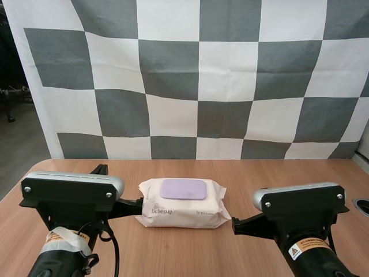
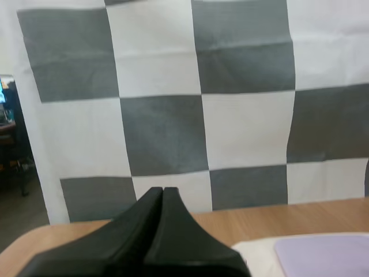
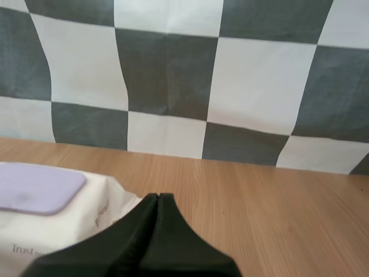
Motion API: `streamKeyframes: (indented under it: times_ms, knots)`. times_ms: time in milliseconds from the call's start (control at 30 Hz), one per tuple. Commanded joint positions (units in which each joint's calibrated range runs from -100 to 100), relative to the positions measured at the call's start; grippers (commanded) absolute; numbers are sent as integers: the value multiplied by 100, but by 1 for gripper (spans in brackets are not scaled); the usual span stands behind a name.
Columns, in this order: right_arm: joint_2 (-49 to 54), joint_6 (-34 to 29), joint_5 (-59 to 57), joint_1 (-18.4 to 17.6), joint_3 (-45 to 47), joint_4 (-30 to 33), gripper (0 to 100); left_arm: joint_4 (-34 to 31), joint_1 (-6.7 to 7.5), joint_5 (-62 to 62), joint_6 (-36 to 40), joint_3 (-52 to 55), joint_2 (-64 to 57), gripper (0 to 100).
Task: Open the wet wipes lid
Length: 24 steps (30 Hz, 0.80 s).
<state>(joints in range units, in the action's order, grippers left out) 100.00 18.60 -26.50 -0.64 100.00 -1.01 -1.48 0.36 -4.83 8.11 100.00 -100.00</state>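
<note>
Between my two arms, mid-table, lies the wet wipes pack (image 1: 182, 203), purple lid (image 1: 183, 188) flat and closed on top. Both the left gripper (image 2: 162, 190) and right gripper (image 3: 158, 196) have fingers pressed together, nothing held, each just beside a pack end. Worry: pack looks soft, so prying might drag or lift it unless pinned. Bare table (image 1: 259, 179) beyond it and out both sides, far edge close behind.

The right gripper (image 3: 158, 197) is pressed closed — just beside the wet wipes pack (image 3: 63, 222), its purple lid (image 3: 36, 187) flat down.
</note>
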Motion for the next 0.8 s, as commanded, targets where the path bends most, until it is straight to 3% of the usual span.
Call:
streamKeyframes:
  times_ms: [0, 100, 233, 333, 400, 500, 567, 600, 667, 767]
  knots:
    - [0, -3, 1741, -1, 0, 375, 0, 1, -1, 1216, -4, 0, 0, 1]
    - [0, 7, 4082, -1, 0, 1032, 0, 1, -1, 2507, -4, 0, 0, 1]
    - [0, 7, 7802, -1, 0, 1121, 0, -11, -1, 6514, -4, 0, 0, 1]
    - [0, 40, 10412, -1, 0, 695, 0, -153, -1, 8780, -302, -165, 0, 0]
    - [0, 80, 11421, -1, 0, 299, 0, -228, -1, 8737, -728, -578, 0, 0]
    - [0, 307, 11011, -1, -599, 67, 0, -228, -1, 7501, -1053, -1412, 8, 0]
    - [-81, 317, 9063, -1, -1456, 101, 0, -228, -1, 6254, -1053, -2150, 267, 0]
    - [-197, 374, 8646, -1, -1850, 139, 0, -228, -1, 5590, -1053, -2560, 462, 0]
    - [-618, 771, 6557, -1, -2817, 307, 0, -228, -1, 4472, -1207, -3358, 859, 0]
    - [-1584, 1393, 4576, -1, -4376, 1026, 0, -228, -1, 2743, -1735, -4752, 1807, 0]
